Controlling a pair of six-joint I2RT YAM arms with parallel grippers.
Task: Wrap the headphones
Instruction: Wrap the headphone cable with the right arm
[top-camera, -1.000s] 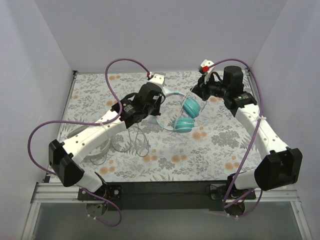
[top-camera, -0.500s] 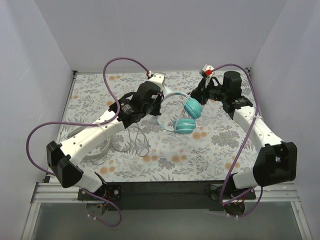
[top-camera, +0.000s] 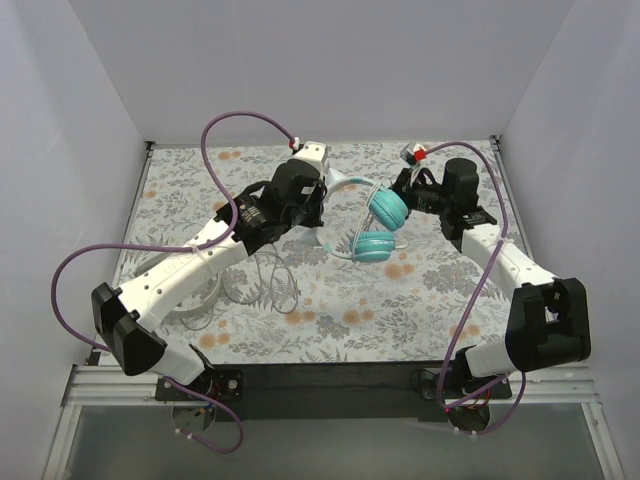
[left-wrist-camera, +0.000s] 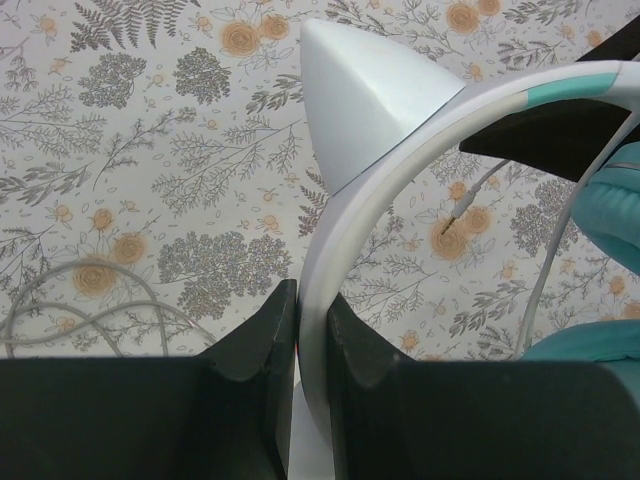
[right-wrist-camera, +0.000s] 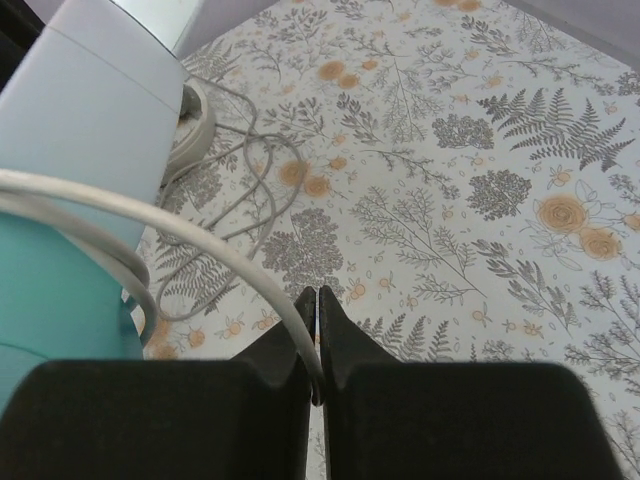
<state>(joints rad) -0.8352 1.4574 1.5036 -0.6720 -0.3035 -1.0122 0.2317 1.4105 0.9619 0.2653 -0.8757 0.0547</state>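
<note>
The teal headphones (top-camera: 378, 226) hang between both arms above the middle of the table. My left gripper (left-wrist-camera: 312, 290) is shut on their pale headband (left-wrist-camera: 400, 150), seen from above at the left gripper (top-camera: 314, 207). Both teal ear cups show at the right edge of the left wrist view. My right gripper (right-wrist-camera: 317, 292) is shut on their thin white cable (right-wrist-camera: 200, 235), beside a teal ear cup (right-wrist-camera: 50, 300); from above the right gripper (top-camera: 401, 189) sits just right of the cups. The white-grey headphones (top-camera: 198, 300) lie under my left arm, with their grey cable (top-camera: 272, 282) loose on the cloth.
The table carries a floral cloth (top-camera: 420, 290) and is boxed in by white walls at the back and both sides. Thick purple robot cables (top-camera: 230, 130) arch over both arms. The white-grey pair and its looped grey cable (right-wrist-camera: 250, 190) lie on the left half.
The right arm has come down a little and its gripper has turned with the cable. The teal pair has shifted slightly; the left gripper keeps its hold on the headband.
</note>
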